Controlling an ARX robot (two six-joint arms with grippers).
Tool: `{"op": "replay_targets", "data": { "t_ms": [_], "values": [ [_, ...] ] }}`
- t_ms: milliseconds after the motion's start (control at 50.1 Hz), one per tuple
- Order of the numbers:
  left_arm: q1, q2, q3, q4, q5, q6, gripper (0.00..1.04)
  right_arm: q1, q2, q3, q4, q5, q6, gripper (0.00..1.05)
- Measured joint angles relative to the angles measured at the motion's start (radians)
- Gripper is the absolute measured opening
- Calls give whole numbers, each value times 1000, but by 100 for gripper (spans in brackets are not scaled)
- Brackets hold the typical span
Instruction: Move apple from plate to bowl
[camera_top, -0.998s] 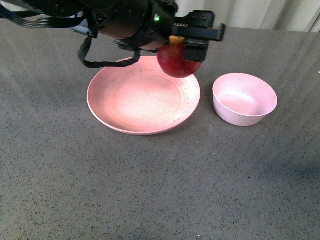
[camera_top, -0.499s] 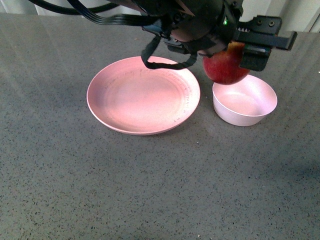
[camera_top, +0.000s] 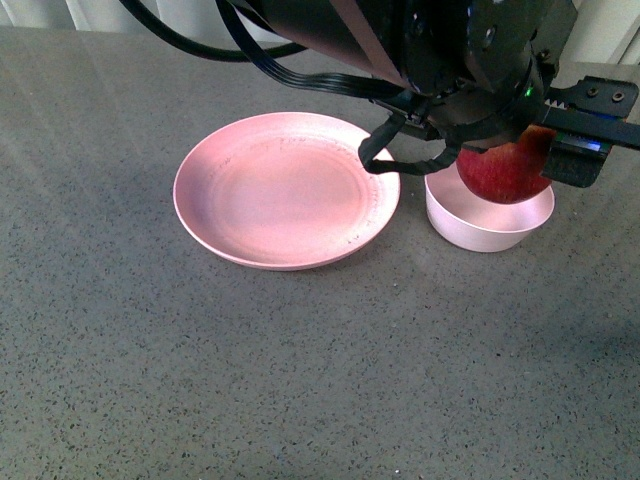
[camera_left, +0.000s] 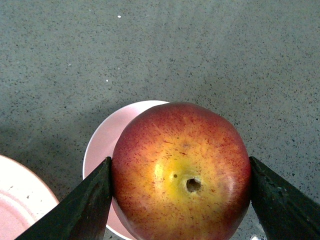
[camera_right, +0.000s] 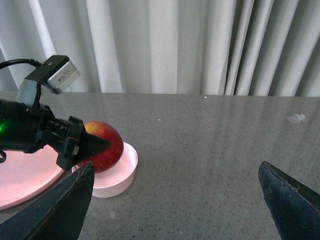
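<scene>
— Left claw, seen from the front: shut tight on the apple. Hangs right over the bowl, off the plate.

— Touching the bowl?

— Hard to tell. Low, just at the rim. Plate just beside the bowl, both on the gray speckled table.

— And from the left wrist?

— Looking down past the claw. Two dark fingers, one on each side of the apple, pressed against its red skin. Yellow patch and little stem hole facing the camera. Bowl right under the apple, peeking out on one side. Bit of plate in the corner.

— And from the right wrist?

— Right claw, spread wide, holding nothing, well apart from the bowl. Farther off, apple in the other claw, sitting over the bowl's mouth. Edge of the plate next to it. White curtain hanging behind the table.
</scene>
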Motion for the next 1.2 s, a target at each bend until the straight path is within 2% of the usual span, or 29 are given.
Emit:
{"op": "replay_targets", "data": {
  "t_ms": [459,499,539,638,1038,1197],
  "values": [
    [4,42,37,-20,-12,0,68,0,0,0,0,0,0,96],
    [4,43,38,-20,-12,-2,72,0,0,0,0,0,0,96],
    [4,44,38,-20,-11,-2,81,0,0,0,0,0,0,96],
    [4,45,38,-20,-11,-1,97,0,0,0,0,0,0,96],
    [23,6,-28,26,-7,-28,96,0,0,0,0,0,0,96],
    [101,-103,-137,75,-1,-58,96,0,0,0,0,0,0,96]
  ]
}}
